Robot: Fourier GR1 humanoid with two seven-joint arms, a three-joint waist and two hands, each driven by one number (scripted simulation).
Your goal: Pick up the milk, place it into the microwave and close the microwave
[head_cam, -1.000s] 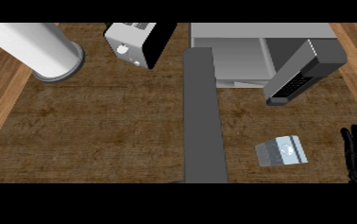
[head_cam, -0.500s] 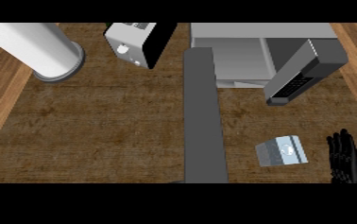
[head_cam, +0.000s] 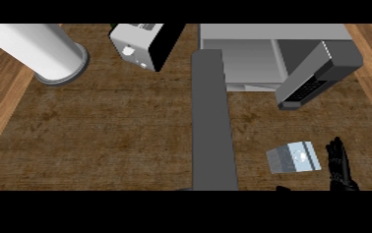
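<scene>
The milk [head_cam: 294,157] lies on the brown wooden worktop [head_cam: 109,129] near its front right corner, a small pale carton with its top face turned up toward the viewer. Just to its right the right hand [head_cam: 338,164] comes up from the lower edge, black, with its fingers [head_cam: 335,151] straight and pointing away from the robot; they are released and hold nothing, and a narrow strip of worktop shows between them and the carton. The left hand is nowhere to be seen.

Beyond the carton, at the back right, stands the microwave [head_cam: 247,55], its grey cavity open, and its door [head_cam: 316,77] swung out toward the front seen from above as a long grey strip. This strip [head_cam: 212,124] runs from front to back along the middle of the worktop, left of the carton. At the back, left of the strip, sits a toaster [head_cam: 141,47], and farther left a white cylinder [head_cam: 44,52] stands near the worktop's edge.
</scene>
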